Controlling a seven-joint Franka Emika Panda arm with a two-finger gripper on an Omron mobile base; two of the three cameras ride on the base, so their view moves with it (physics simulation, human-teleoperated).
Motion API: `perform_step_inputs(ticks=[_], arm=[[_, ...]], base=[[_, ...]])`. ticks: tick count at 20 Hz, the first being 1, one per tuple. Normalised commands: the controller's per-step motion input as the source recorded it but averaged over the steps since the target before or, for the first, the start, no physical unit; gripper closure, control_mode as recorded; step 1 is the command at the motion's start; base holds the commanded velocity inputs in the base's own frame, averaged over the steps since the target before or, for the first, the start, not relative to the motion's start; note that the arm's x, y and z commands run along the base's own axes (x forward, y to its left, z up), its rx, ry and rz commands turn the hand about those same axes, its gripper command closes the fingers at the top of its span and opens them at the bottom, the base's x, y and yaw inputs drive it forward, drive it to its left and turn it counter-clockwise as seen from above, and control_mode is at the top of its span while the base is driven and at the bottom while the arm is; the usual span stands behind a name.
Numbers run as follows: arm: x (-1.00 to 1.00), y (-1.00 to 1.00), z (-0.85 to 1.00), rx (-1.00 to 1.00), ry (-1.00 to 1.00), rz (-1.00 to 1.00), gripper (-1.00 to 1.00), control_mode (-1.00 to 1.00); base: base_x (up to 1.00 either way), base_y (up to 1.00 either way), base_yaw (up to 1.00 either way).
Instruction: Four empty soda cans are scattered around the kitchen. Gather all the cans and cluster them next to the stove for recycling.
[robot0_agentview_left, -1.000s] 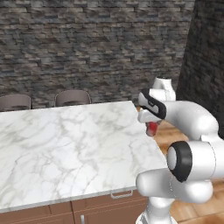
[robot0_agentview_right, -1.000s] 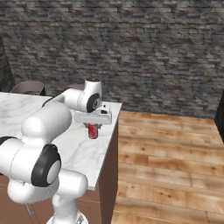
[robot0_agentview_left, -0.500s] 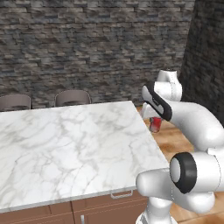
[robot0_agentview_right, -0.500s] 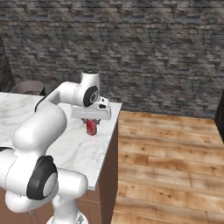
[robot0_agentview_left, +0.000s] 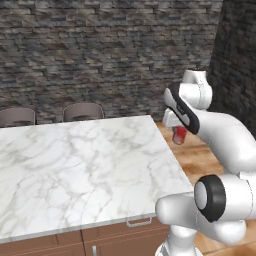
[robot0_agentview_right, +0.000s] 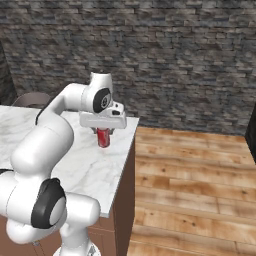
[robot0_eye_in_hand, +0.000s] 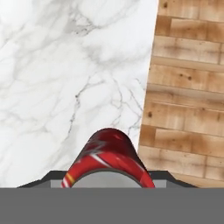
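A red soda can (robot0_agentview_right: 103, 138) with a silver top hangs upright in my gripper (robot0_agentview_right: 103, 132), above the white marble counter (robot0_agentview_right: 95, 167) near the middle of its right edge. The jaws are shut on the can's upper part. In the left base view the can (robot0_agentview_left: 179, 135) shows past the counter's right edge, under the hand, with the gripper (robot0_agentview_left: 178, 131) closed around it. The hand view looks down along the red can (robot0_eye_in_hand: 109, 155) onto marble on the left and wooden floor on the right. The stove is out of view.
The marble counter (robot0_agentview_left: 75, 165) is an island with drawers below its front edge. Two grey chair backs (robot0_agentview_left: 83, 111) stand at its far side. Wooden floor (robot0_agentview_right: 195, 185) lies to the right, with a dark stone wall (robot0_agentview_left: 100, 55) behind.
The gripper has risen a little with the red can still in it and drifted toward the counter's right edge. The arm's upper links have swung to a new posture.
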Motion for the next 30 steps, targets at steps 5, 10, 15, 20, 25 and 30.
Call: perform_step_inputs(ticks=[5,10,15,20,25,30], arm=[[0.00,0.00,0.00,0.00,0.00,0.00,1.00,1.00],[0.00,0.00,0.00,0.00,0.00,0.00,1.00,1.00],[0.00,0.00,0.00,0.00,0.00,0.00,1.00,1.00],[0.00,0.00,0.00,0.00,0.00,0.00,1.00,1.00],[0.00,0.00,0.00,0.00,0.00,0.00,1.00,1.00],[0.00,0.00,0.00,0.00,0.00,0.00,1.00,1.00]], base=[[-0.21,-0.10,-0.07],[-0.40,-0.37,-0.33],[-0.30,-0.32,-0.48],[-0.04,-0.23,-0.74],[0.00,0.00,-0.92],[0.00,-0.06,-0.91]])
